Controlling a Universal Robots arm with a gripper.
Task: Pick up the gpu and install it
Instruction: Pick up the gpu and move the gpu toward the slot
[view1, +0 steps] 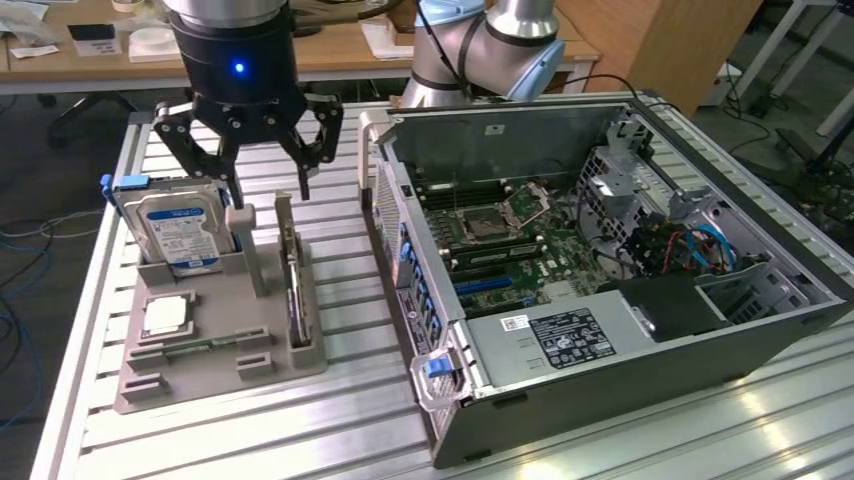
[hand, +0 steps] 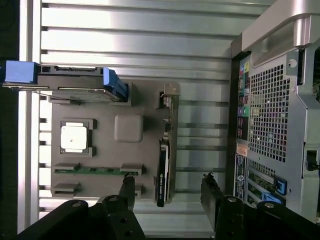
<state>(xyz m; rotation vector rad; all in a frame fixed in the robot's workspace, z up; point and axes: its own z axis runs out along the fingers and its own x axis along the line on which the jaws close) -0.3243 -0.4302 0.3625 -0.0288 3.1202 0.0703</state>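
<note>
The gpu (view1: 296, 290) is a thin dark card standing on edge in a slot of the grey holder (view1: 254, 362), its silvery bracket at the far end. My gripper (view1: 267, 185) hangs open above the nearer part of the gpu, touching nothing. In the wrist view the gpu (hand: 163, 170) runs lengthwise between the two black fingertips (hand: 127, 187), with my gripper (hand: 168, 192) straddling its near end from above. The open computer case (view1: 601, 270) lies on its side at the exterior view's right, motherboard (view1: 501, 225) exposed.
A blue-labelled hard drive (view1: 180, 230) stands upright in the holder beside the gpu, close to one finger. A square silver chip (view1: 164, 316) and a green memory stick (hand: 90, 170) also rest in the holder. The slatted aluminium table (view1: 360, 420) carries everything; the case wall (hand: 275, 125) is close by.
</note>
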